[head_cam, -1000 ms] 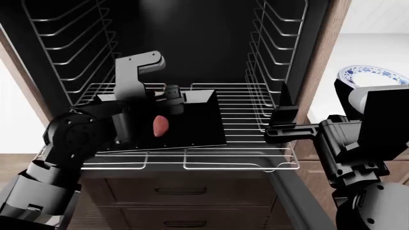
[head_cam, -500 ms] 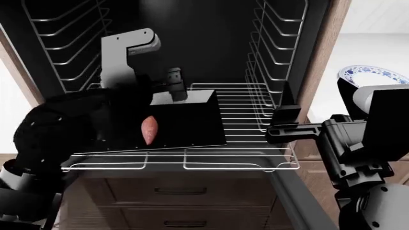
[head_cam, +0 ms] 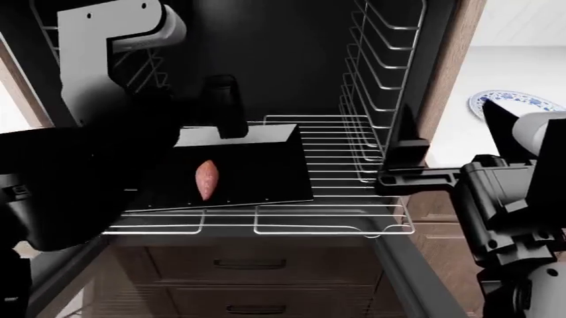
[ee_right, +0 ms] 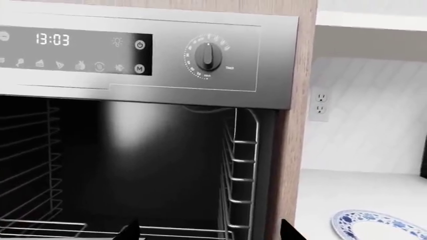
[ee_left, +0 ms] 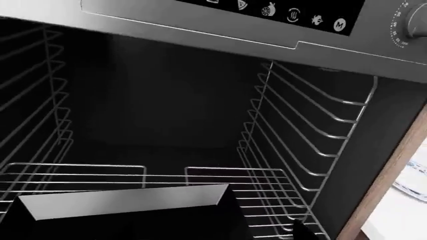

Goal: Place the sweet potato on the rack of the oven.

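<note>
Now: smooth oblong sweet potato (head_cam: 206,179) on flat black tray (head_cam: 256,169) | gripper states unclear

- Small reddish-brown sweet potato (head_cam: 207,179): 1.0 s ago held at the left gripper's tip; now lying free on the flat black tray (head_cam: 265,169), which sits on the silver wire rack (head_cam: 340,199).
- Black left gripper (head_cam: 221,106): has let go and lifted up and back, clear of the tuber.
- Left arm now fills more of the head view's left side.
- Black right gripper (head_cam: 402,156): shifted slightly rightward and up.
</note>
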You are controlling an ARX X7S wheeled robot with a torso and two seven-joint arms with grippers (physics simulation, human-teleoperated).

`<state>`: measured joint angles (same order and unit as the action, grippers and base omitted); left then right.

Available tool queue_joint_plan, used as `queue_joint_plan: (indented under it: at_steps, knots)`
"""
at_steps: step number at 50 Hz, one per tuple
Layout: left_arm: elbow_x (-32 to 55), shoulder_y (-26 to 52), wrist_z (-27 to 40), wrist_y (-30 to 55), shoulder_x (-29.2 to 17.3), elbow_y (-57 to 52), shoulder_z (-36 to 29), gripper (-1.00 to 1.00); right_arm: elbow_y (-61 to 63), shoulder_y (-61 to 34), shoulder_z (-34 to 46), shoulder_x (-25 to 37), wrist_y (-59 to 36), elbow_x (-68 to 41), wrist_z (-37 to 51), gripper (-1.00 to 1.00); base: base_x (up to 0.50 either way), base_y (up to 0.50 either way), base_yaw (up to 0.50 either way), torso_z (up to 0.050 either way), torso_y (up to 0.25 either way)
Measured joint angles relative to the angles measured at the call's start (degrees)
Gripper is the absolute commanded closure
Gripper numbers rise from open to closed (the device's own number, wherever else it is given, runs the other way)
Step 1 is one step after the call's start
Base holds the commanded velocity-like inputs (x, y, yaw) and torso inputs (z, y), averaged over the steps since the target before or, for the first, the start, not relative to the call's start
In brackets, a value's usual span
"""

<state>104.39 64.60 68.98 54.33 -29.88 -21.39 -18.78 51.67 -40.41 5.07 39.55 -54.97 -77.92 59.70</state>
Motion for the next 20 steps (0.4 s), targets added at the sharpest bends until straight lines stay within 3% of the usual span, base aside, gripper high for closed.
queue_joint_plan:
  at_steps: [20]
  knots:
    - [10.0, -3.8, 8.1, -3.5, -5.0, -13.8, 4.1, -1.00, 4.2, -1.6, -1.8, 2.9, 1.3, -8.4, 7.1, -1.00, 0.00, 0.00, 0.00, 0.000, 0.000]
